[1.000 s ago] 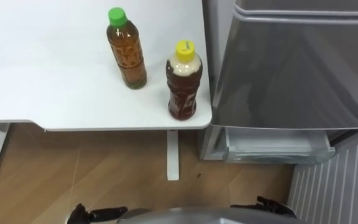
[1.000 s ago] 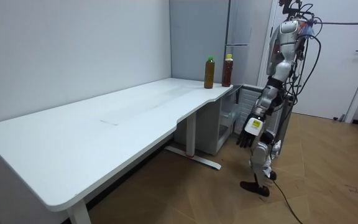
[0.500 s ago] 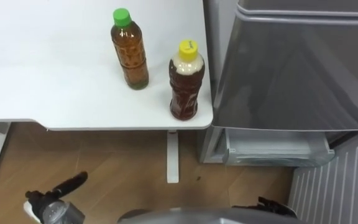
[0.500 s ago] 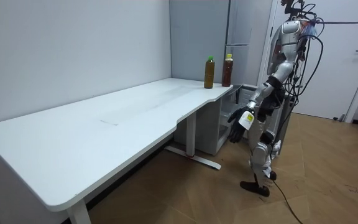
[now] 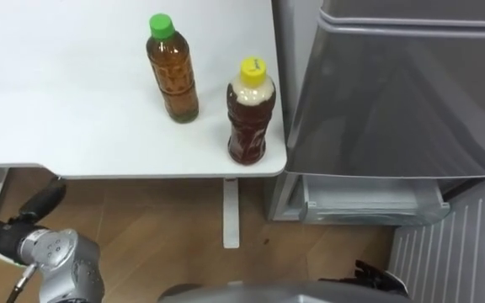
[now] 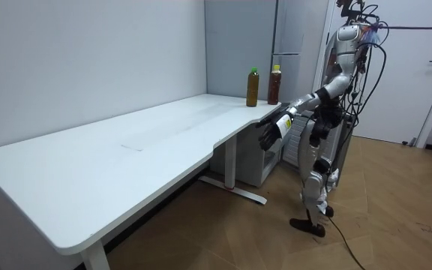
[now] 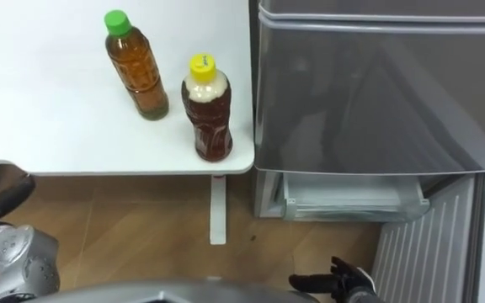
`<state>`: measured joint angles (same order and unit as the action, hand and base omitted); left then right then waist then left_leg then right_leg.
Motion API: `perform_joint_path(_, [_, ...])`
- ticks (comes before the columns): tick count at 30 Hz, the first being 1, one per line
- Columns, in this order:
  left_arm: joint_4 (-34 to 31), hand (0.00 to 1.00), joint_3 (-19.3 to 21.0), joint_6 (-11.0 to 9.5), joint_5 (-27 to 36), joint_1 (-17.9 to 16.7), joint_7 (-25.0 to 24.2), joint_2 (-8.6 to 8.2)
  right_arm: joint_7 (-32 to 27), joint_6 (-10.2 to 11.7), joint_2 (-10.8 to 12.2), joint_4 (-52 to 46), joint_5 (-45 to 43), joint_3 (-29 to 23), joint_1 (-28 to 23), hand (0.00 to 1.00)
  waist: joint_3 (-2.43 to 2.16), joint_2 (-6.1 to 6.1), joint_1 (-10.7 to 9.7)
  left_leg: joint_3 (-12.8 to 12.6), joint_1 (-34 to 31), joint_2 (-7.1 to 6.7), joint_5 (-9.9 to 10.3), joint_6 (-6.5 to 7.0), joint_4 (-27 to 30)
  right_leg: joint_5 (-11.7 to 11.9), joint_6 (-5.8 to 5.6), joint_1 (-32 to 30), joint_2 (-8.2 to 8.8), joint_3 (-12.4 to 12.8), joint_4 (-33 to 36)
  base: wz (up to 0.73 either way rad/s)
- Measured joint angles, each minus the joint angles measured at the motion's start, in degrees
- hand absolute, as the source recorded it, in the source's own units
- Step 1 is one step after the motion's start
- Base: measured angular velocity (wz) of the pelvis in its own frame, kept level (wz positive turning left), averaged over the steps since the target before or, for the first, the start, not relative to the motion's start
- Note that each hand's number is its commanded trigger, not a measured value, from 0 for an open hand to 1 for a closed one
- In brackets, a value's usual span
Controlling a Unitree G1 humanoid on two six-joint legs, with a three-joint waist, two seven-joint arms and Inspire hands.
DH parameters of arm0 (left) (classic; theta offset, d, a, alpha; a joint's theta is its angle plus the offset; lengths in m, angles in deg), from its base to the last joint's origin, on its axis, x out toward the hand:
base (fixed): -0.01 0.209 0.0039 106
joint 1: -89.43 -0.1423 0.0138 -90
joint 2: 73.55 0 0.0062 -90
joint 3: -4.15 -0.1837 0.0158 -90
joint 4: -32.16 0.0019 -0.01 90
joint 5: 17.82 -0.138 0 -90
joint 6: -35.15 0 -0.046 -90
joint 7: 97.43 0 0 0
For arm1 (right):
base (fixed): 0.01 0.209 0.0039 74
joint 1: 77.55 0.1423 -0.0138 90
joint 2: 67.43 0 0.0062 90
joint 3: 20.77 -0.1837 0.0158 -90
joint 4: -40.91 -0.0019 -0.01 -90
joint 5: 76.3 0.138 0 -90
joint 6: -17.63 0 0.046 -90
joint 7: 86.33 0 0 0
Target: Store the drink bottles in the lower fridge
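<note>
- Both drinks stand upright on the white table (image 5: 57, 101), upper middle of the frame. The green-cap bottle (image 5: 173, 71) is just beside the yellow-cap bottle (image 5: 250, 114), which is nearest the table's corner.
- The fridge (image 5: 394, 93) fills the right side, with its lower compartment (image 5: 369, 202) showing a gap.
- Left hand (image 6: 268, 133) is held out below the table edge, fingers loose and apart, holding nothing.
- Right hand (image 7: 335, 282) peeks in at the bottom edge, can't tell its state.

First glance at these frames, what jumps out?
Two brown drinks stand at the white table's corner beside the grey fridge: a green-capped bottle and a yellow-capped bottle. Below, the lower fridge compartment stands open. The left hand is held out open by the table edge, holding nothing.
</note>
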<state>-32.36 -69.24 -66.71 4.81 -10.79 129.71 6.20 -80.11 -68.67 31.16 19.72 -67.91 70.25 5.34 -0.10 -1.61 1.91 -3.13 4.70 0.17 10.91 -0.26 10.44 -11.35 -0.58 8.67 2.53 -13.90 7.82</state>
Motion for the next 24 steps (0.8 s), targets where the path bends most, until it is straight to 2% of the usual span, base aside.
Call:
perform_joint_path(3, [-5.4, 0.0, 0.2, -1.0, -1.0, 0.1, 2.1, 0.11, 0.1, 0.0, 0.0, 0.0, 0.0, 0.0, 0.0, 0.0, 0.12, -0.36, 0.1, 0.3, -0.2, -0.02, 0.0, 0.0, 0.2, 0.0, 0.01, 0.0, 0.0, -0.2, 0.1, 0.05])
perform_joint_path(7, [-15.9, 0.0, 0.2, -4.7, -3.7, 1.1, 3.6, 1.51, -0.2, 0.0, 0.0, 0.4, 0.5, 0.0, 0.0, 0.0, 0.15, -0.14, 0.1, 0.2, -0.1, -0.05, 0.0, 0.0, 0.2, 0.0, 0.0, 0.2, -0.02, 0.0, -0.1, 0.0])
perform_joint_path(11, [-21.9, 0.0, 0.0, -4.6, -8.8, 1.7, 3.8, 2.02, -0.1, 0.0, -0.1, 0.3, 1.4, 0.1, 0.0, 0.0, 0.12, 0.25, -0.2, 0.2, 0.0, -0.03, 0.0, -0.02, 0.1, 0.0, 0.01, 0.3, -0.07, 0.0, -0.2, 0.0])
perform_joint_path(13, [-25.2, 0.0, -0.1, -4.6, -13.7, 1.7, 3.3, 2.02, 0.1, 0.0, -0.3, 0.4, 1.4, 0.1, 0.0, 0.0, 0.13, 0.33, -0.1, 0.1, 0.0, -0.03, 0.0, -0.03, 0.1, 0.0, 0.01, 0.3, -0.06, -0.1, -0.2, 0.0])
perform_joint_path(17, [-28.4, 0.0, 0.0, -4.4, -19.6, 1.6, 1.6, 2.01, 0.2, 0.0, -0.4, 0.6, 2.6, 0.2, -0.6, 0.0, 0.13, 0.49, 0.0, 0.2, 0.0, -0.04, 0.0, -0.03, 0.1, 0.0, 0.01, 0.3, -0.05, -0.1, -0.2, 0.0])
perform_joint_path(20, [-30.0, 0.0, -0.1, -4.2, -20.8, 1.6, 0.4, 1.86, 0.2, 0.0, -0.4, 0.5, 2.7, 0.1, -0.8, 0.0, 0.14, 0.52, -0.1, 0.1, 0.0, -0.04, 0.0, -0.03, 0.0, 0.0, 0.01, 0.3, -0.04, -0.1, -0.2, 0.0])
perform_joint_path(24, [-32.1, 0.0, -2.1, -4.0, -21.1, 1.8, -4.4, 1.75, 1.5, 0.5, -0.4, 0.5, 2.7, 0.1, -0.5, 0.0, 0.09, 0.4, -0.3, 0.4, -0.2, -0.07, 0.0, -0.03, 0.3, 0.0, 0.01, 0.4, -0.03, -0.2, -0.2, 0.0])
